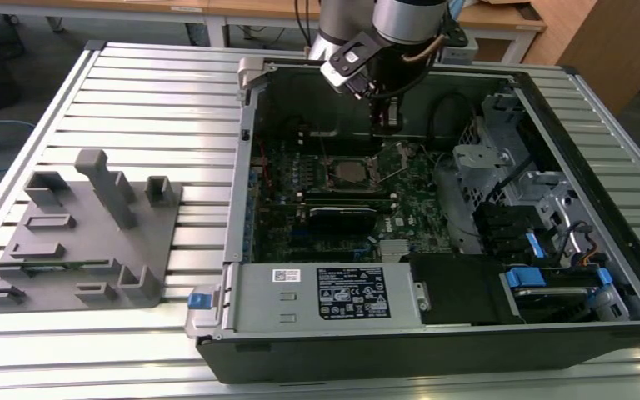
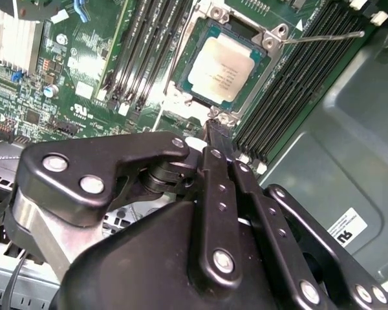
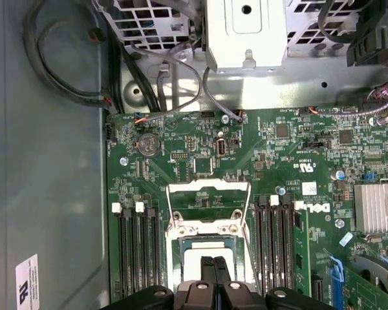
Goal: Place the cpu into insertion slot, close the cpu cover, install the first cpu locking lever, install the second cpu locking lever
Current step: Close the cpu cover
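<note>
1. Seated face up, the cpu [image 2: 221, 70] lies flat in the insertion slot [image 2: 264, 64].
2. The cpu cover [image 3: 208, 188] appears swung open beyond it. It looks like thin, stiff, light sheet metal, probably best pushed at its free edge.
3. The claw [image 3: 213, 274] hovers over the socket, its fingers pressed together and holding nothing.

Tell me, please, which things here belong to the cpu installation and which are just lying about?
Part of the job:
cpu
insertion slot
cpu cover
locking lever
gripper

Just lying about:
grey fixture block on the table beside the case
power-supply box
memory slots
heatsink
coin battery
</note>
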Robot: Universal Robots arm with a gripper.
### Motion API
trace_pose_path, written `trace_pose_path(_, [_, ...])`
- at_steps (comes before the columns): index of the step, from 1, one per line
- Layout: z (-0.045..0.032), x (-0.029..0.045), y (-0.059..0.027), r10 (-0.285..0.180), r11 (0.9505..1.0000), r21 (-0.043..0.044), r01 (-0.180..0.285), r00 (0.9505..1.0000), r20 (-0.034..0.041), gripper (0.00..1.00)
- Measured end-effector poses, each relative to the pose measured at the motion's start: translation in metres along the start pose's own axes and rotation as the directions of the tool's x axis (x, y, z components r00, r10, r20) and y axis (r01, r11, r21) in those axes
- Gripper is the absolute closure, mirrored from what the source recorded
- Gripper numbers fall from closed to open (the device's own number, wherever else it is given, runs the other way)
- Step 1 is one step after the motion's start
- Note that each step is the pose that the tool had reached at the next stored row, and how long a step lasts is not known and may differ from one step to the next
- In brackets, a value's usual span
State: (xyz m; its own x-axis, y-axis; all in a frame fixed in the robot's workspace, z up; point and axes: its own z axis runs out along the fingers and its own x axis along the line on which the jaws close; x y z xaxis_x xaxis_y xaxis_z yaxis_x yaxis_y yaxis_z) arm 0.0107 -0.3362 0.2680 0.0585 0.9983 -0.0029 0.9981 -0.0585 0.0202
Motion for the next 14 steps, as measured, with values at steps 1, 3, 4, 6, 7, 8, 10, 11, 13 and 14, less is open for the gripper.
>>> trace_pose_path(1, [0.0,0.0,0.0009,0.0,1.0,0.0001,0.0,1.0,0.0001,0.89])
trace_pose_path(3, [0.0,0.0002,0.0028,0.0,1.0,0.0,0.0,1.0,0.0001,0.89])
trace_pose_path(4, [0.0001,0.0002,0.0035,0.0,1.0,0.0,0.0,1.0,0.0,0.89])
trace_pose_path(6, [0.0001,0.0002,0.0039,0.0,1.0,0.0,0.0,1.0,0.0001,0.89])
trace_pose_path(7, [0.0001,0.0002,0.0039,0.0,1.0,0.0,0.0,1.0,0.0001,0.89])
trace_pose_path(8, [0.0001,0.0002,0.004,0.0,1.0,0.0,0.0,1.0,0.0001,0.89])
trace_pose_path(10, [0.0001,0.0002,0.0041,0.0,1.0,0.0,0.0,1.0,0.0001,0.89])
trace_pose_path(11, [0.0001,0.0002,0.0044,0.0,1.0,0.0,0.0,1.0,0.0,0.89])
trace_pose_path(13, [0.0001,0.0003,0.005,0.0,1.0,0.0,0.0,1.0,0.0,0.89])
trace_pose_path(14, [0.0001,0.0003,0.0051,0.0,1.0,0.0,0.0,1.0,0.0,0.89])
